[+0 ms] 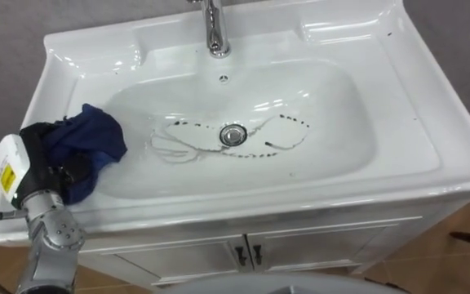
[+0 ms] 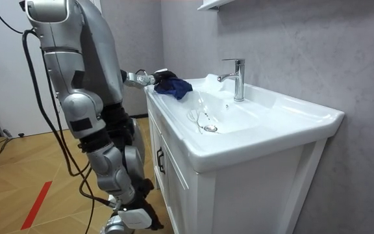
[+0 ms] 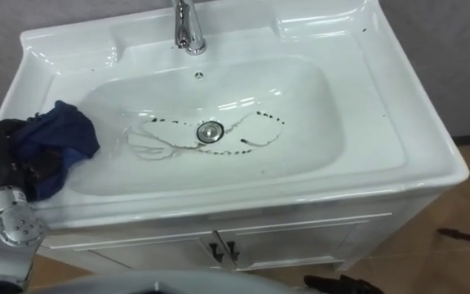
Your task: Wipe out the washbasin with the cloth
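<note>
1. Left hand (image 1: 46, 155), dark-fingered, comes in at the lower left of the left eye view. It rests on the basin's left rim with its fingers curled into a blue cloth (image 1: 92, 140), gripping it.
2. That cloth is bunched on the left slope of the white basin (image 1: 398, 131), partly over the rim and partly hanging into the bowl. It lies well apart from the drain.
3. White cabinet doors (image 1: 317, 245) run along the bottom of the frame under the basin. Two small dark handles (image 1: 247, 255) sit side by side where the doors meet.
4. A round metal drain (image 1: 232, 135) sits in the middle of the bowl.
5. A dotted line of dark marks (image 1: 292, 122) loops around the drain, reaching to its left and further to its right. Thin wet streaks (image 1: 170, 147) lie just left of the drain, between it and the cloth.
6. A chrome faucet (image 1: 216, 33) stands at the top centre on the back ledge, with a small overflow hole (image 1: 223, 78) just below it.
7. A few dark specks (image 1: 390, 34) dot the upper right corner of the rim.
8. In the room view the robot stands upright on a wooden floor (image 2: 18, 188) at the left end of the vanity, its left arm reaching to the cloth at the basin's far left corner. A grey wall (image 2: 291, 45) rises behind the basin.
</note>
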{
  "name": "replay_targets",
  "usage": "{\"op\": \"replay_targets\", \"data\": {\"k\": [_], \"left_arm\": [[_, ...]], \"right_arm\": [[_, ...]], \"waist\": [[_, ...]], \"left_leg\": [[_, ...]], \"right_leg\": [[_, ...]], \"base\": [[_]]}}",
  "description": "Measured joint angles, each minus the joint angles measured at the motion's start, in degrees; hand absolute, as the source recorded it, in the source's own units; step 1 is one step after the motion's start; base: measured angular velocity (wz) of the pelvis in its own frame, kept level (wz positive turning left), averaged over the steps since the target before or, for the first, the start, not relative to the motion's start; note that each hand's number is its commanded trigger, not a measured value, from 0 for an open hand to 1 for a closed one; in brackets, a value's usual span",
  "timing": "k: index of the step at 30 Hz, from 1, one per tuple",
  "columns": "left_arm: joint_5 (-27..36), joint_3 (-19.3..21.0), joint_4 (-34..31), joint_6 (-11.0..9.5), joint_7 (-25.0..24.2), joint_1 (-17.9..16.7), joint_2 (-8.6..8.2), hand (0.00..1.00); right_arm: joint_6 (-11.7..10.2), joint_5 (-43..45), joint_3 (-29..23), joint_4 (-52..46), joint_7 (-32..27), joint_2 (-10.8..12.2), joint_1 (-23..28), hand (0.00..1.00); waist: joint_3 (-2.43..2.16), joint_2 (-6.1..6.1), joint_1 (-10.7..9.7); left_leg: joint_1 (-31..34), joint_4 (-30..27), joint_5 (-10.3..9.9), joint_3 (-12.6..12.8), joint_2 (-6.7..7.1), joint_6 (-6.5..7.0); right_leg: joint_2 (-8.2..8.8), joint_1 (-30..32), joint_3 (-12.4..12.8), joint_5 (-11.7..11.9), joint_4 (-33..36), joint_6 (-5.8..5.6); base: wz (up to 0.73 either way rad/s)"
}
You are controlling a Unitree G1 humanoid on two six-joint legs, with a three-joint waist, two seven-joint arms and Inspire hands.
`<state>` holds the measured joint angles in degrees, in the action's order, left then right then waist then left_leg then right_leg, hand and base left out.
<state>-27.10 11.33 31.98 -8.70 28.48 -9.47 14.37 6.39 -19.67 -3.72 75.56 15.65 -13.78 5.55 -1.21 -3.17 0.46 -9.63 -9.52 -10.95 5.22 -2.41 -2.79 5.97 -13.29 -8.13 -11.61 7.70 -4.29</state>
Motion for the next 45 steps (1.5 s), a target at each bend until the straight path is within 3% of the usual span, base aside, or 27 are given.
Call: {"op": "replay_targets", "data": {"k": [12, 16, 20, 21, 25, 26, 28, 31, 35, 41, 45], "left_arm": [[0.0, 0.2, 0.4, 1.9, 0.0, 1.5, 0.2, 1.0], [-0.8, 0.3, -2.9, 4.4, 0.0, 2.1, -1.25, 1.0], [-1.9, -0.7, -9.3, 8.1, -0.2, 0.4, -2.13, 1.0], [-2.2, -0.9, -10.4, 8.5, -0.4, 0.0, -2.15, 1.0], [-6.1, -3.4, -16.2, 9.5, -0.7, -0.4, -2.63, 1.0], [-6.5, -3.9, -16.8, 9.6, -0.7, -0.4, -2.77, 1.0], [-7.5, -6.3, -19.6, 9.7, -0.7, -0.9, -2.86, 1.0], [-8.7, -9.6, -23.3, 9.1, -0.7, -1.5, -3.16, 1.0], [-9.0, -12.0, -24.5, 6.9, -0.7, -1.5, -3.2, 1.0], [-9.7, -13.2, -26.5, 4.1, -0.6, -1.5, -3.2, 1.0], [-13.1, -14.9, -26.5, 3.5, -0.5, -1.5, -3.2, 1.0]], "right_arm": [[-0.1, 0.0, 0.1, -0.2, -0.8, 0.0, -0.1, 0.0], [-0.6, -0.1, 0.5, -0.2, -1.2, 0.1, -0.2, 0.0], [-1.6, -0.3, 1.5, -0.3, -1.2, 0.6, -0.3, 0.0], [-1.8, -0.4, 1.5, -0.2, -1.2, 0.8, -0.3, 0.0], [-3.1, -0.2, 1.4, -0.2, -1.1, 1.9, -0.5, 0.0], [-3.3, -0.3, 1.4, -0.2, -1.1, 1.9, -0.6, 0.0], [-4.3, -0.6, 2.5, -0.2, -1.0, 1.9, -0.5, 0.0], [-6.1, -0.1, 2.7, 0.4, -0.9, 2.0, -0.9, 0.0], [-7.9, -0.2, 3.1, 1.1, -0.1, 2.0, -1.2, 0.0], [-8.9, -0.3, 3.3, 1.3, 0.8, 2.1, -1.2, 0.0], [-9.1, -0.2, 3.8, 1.3, 0.8, 2.0, -1.2, 0.0]], "waist": [[0.04, -0.36, -0.3], [0.04, -0.22, -0.2], [0.08, 0.78, -0.3], [0.12, 1.01, -0.4], [1.05, 2.27, -0.5], [0.99, 2.22, -0.5], [1.46, 2.43, -0.4], [1.54, 2.32, -0.8], [1.44, 1.85, -2.2], [1.45, 1.91, -3.3], [1.45, 1.94, -3.3]], "left_leg": [[0.5, 0.2, 0.0, -0.3, 0.0, -0.01], [1.1, -0.2, 0.0, -0.8, 0.01, -0.01], [1.5, -0.2, 0.0, -1.3, 0.09, -0.01], [1.7, -0.3, 0.0, -1.5, 0.1, -0.01], [3.7, -1.7, 0.0, -3.1, 0.25, -0.03], [4.1, -1.8, 0.0, -3.2, 0.25, -0.03], [4.5, -1.9, -0.1, -3.3, 0.27, -0.05], [5.4, -1.9, -0.1, -3.5, 0.26, -0.07], [5.3, -1.8, -0.1, -3.5, 0.26, -0.07], [5.0, -1.7, -0.1, -3.3, 0.26, -0.07], [5.1, -1.7, -0.1, -3.1, 0.24, -0.07]], "right_leg": [[-0.02, 0.3, -0.5, 0.0, -0.1, -0.03], [0.02, 0.6, -1.4, 0.0, -0.1, -0.03], [0.02, 0.6, -1.7, -0.1, -0.5, -0.06], [0.02, 0.6, -1.8, -0.1, -0.6, -0.06], [-0.05, 1.1, -3.2, 0.0, -0.9, 0.04], [-0.05, 1.3, -3.2, 0.0, -0.9, 0.09], [-0.05, 1.6, -3.3, 0.1, -0.9, 0.13], [-0.09, 2.4, -3.5, 0.1, -0.8, 0.18], [-0.1, 2.4, -3.4, 0.1, -0.8, 0.17], [-0.1, 2.4, -3.1, 0.1, -0.9, 0.17], [-0.1, 2.6, -3.0, 0.1, -0.9, 0.18]], "base": [[0.02], [0.1], [0.05], [0.15], [0.21], [0.04], [0.04], [0.01], [0.0], [-0.02], [-0.01]]}}
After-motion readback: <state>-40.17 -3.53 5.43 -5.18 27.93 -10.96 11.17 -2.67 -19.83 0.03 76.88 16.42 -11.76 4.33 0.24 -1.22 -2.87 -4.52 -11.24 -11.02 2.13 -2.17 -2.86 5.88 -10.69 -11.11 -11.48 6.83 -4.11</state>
